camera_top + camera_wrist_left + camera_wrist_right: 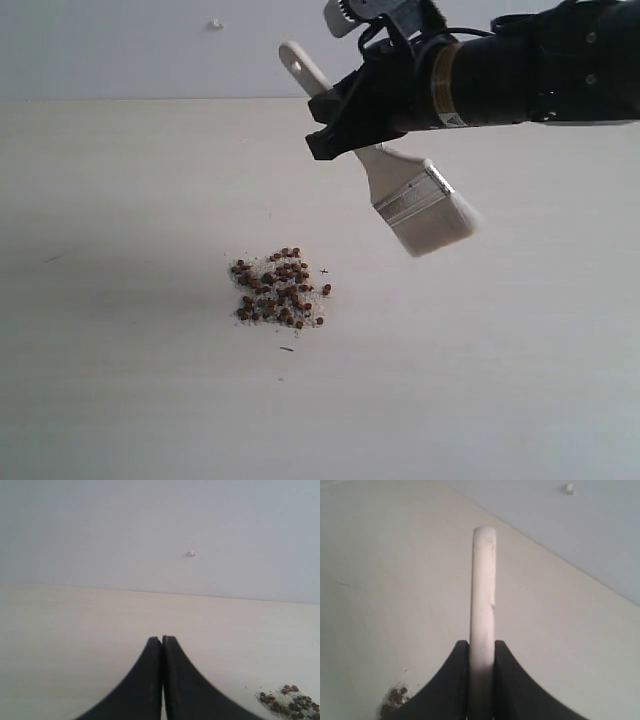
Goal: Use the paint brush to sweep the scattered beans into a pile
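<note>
Largely, the work looks done. The tiny round reddish-brown beans (270,285) lie gathered in one dense pile (282,293), with whitish crumbs among them, on the pale wooden table (120,400). In the exterior view the pile sits near the middle of the table. One or two beans sit just beside the right edge of the cluster, a little apart from it, and I see no others farther out.

The flat, wide paint brush (412,200), with cream bristles, a silver metal ferrule and a light wooden handle, hangs tilted in the air up and to the right of the pile. Its bristles point downward, clear of the table. The right gripper (340,128) is clamped on the handle, a black jaw pressing on each side, as the right wrist view shows. The left gripper (162,641) is clenched on nothing, its jaws touching, with the pile well off to one side.

What is left, I judge, is at most a light nudge of those edge beans inward.
</note>
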Robot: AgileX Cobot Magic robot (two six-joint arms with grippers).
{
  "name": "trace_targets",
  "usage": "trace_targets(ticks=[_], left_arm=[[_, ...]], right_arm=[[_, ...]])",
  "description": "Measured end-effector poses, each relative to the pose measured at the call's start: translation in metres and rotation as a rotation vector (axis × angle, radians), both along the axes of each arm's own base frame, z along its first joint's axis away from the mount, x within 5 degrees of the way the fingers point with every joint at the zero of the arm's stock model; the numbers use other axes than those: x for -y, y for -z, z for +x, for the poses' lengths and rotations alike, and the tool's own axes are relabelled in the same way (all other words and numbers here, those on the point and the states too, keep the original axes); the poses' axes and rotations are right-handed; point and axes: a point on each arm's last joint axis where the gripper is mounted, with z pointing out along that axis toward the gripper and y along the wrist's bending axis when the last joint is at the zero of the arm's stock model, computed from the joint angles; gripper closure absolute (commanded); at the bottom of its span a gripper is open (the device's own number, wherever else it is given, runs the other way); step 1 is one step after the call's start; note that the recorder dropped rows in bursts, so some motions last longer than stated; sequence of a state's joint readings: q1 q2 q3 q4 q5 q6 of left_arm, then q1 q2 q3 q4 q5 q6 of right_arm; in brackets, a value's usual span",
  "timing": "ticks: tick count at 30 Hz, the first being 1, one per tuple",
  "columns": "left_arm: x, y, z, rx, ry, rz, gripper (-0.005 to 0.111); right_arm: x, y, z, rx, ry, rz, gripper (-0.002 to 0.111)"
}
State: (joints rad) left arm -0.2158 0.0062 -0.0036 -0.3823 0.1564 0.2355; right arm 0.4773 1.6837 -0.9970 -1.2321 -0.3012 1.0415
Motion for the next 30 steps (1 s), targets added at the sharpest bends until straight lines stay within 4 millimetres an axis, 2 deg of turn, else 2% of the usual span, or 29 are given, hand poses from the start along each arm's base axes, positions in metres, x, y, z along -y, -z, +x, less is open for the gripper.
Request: trace_targets(ticks=[9, 16, 20, 26, 30], left_arm=[[0.0, 0.0, 0.0, 0.0, 0.0, 0.0, 0.107], [0.0, 0.0, 0.0, 0.0, 0.0, 0.0, 0.107], [0.0, 0.0, 0.0, 0.0, 0.0, 0.0, 0.107], [0.0, 0.0, 0.0, 0.0, 0.0, 0.0, 0.107], [0.0, 0.0, 0.0, 0.0, 0.0, 0.0, 0.107]], right_arm=[[0.025, 0.007, -0.038, 0.061, 0.13, 0.23, 0.108], [0.043, 0.019, -0.061, 0.19, 0.204, 0.385, 0.108], [0.045, 0.023, -0.076, 0.315, 0.225, 0.38, 0.108], [0.035, 0.022, -0.097, 0.526, 0.261, 0.303, 0.108], [0.025, 0.029, -0.104, 0.565, 0.278, 0.219, 0.108]])
